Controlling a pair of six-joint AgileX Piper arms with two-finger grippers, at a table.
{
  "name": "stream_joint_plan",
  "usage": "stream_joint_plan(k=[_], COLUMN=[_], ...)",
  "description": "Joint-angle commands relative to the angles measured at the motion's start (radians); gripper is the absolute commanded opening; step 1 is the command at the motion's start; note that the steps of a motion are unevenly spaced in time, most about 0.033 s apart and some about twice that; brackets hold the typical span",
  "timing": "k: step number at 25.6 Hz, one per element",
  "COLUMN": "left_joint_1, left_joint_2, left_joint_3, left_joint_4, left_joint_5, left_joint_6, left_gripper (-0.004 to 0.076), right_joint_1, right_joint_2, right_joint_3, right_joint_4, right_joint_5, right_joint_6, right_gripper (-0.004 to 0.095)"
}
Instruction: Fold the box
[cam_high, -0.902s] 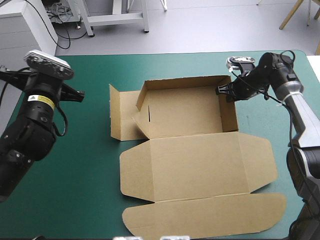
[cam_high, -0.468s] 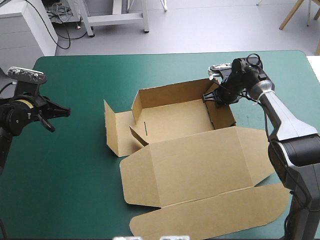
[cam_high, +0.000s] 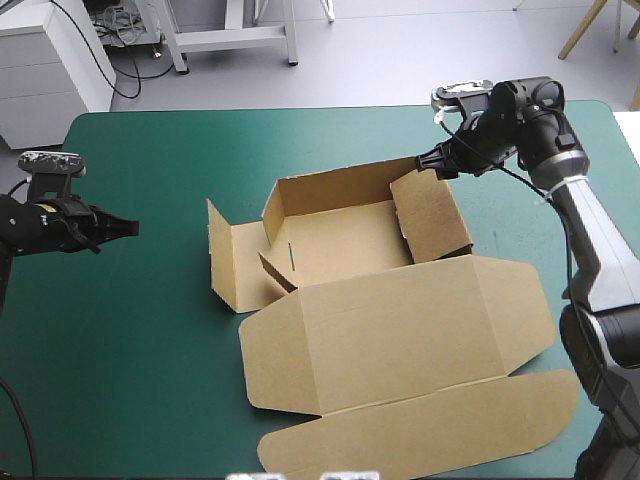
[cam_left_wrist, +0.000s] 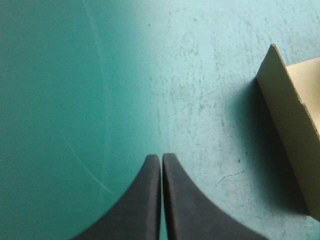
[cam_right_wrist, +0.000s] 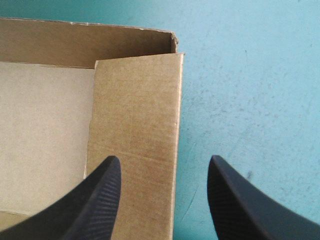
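Right wrist view only: right end effector (cam_right_wrist: 164, 160) spread.

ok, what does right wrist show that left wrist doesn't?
Right wrist only: right gripper open, the box seen from inside, a side wall reaching between its fingers. Left wrist only: left gripper shut over bare cover, with just an outer flap off to one side, untouched. Both: brown board on the teal-green cover.
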Motion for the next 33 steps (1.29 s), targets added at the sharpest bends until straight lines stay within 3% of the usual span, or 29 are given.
stream_joint_plan(k=[1,14,16,19,29,33], left_joint_1=[0.003,0.003,0.003,0.003,0.003,0.002], left_joint_2=[-0.025,-0.025,-0.025,-0.025,-0.025,-0.025], left_joint_3=[-0.029,-0.029,-0.029,-0.029,-0.029,-0.029], left_joint_4=[-0.085,-0.134,-0.136,-0.136,-0.166,-0.259], left_joint_5=[-0.035,0.062,0.077,0.08,0.083,0.072], left_joint_6=[0.005,0.035,0.035,0.035,0.035,0.079], left_gripper=[-0.0004,-0.0004,-0.0004,-0.001,-0.0007,0.0099], right_joint_1=[-0.005,-0.005,-0.005,-0.005,-0.036,-0.121], right_joint_2=[-0.043,0.126,0.13,0.13,0.004,-0.124], right_joint_3=[-0.029,0.052,0.052,0.052,0.052,0.052], right_joint_4=[-0.002,0.006,0.024,0.027,0.1,0.196], right_joint_5=[-0.024,-0.024,-0.024,-0.024,-0.024,-0.024], right_joint_6=[-0.025,-0.13,-0.134,-0.128,-0.115,-0.125], right_gripper=[0.0491,0.0446,0.0367,-0.002,-0.0019,-0.0019])
